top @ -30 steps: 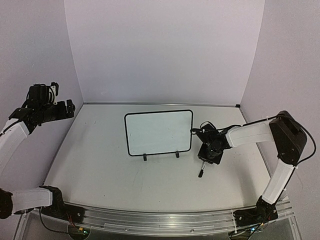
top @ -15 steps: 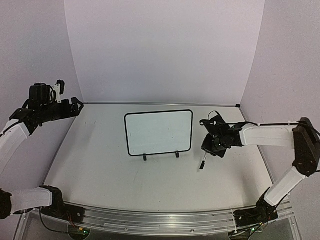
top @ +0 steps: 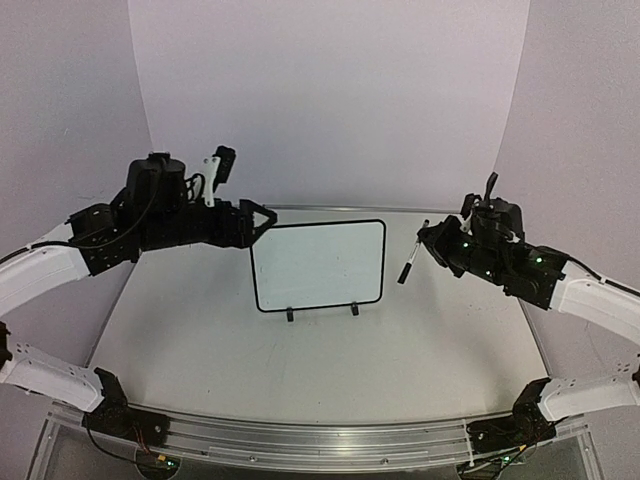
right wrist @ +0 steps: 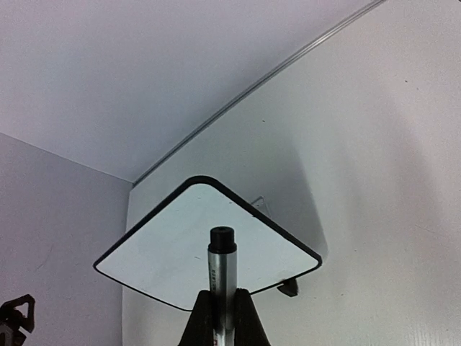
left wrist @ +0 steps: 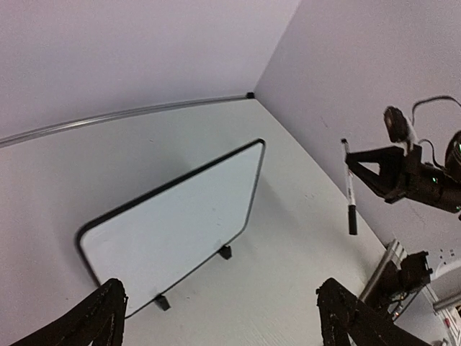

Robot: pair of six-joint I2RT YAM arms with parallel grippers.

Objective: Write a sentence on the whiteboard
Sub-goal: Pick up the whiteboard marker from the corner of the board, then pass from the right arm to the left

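Observation:
The whiteboard [top: 318, 265] stands on its two black feet in the middle of the table, and its face is blank: no sentence shows on it. My right gripper [top: 430, 243] is shut on a silver marker [top: 410, 262] with a black end, held in the air to the right of the board. In the right wrist view the marker [right wrist: 222, 263] points at the whiteboard [right wrist: 166, 263] from between my closed fingers [right wrist: 245, 317]. My left gripper [top: 264, 217] is open and empty, above the board's upper left corner. The left wrist view shows the whiteboard [left wrist: 173, 227], the marker [left wrist: 349, 189] and my open left gripper [left wrist: 223, 324].
Pale walls close off the table at the back and on both sides. A metal rail [top: 320, 440] runs along the near edge by the arm bases. The left gripper also shows at the bottom left of the right wrist view [right wrist: 14, 313].

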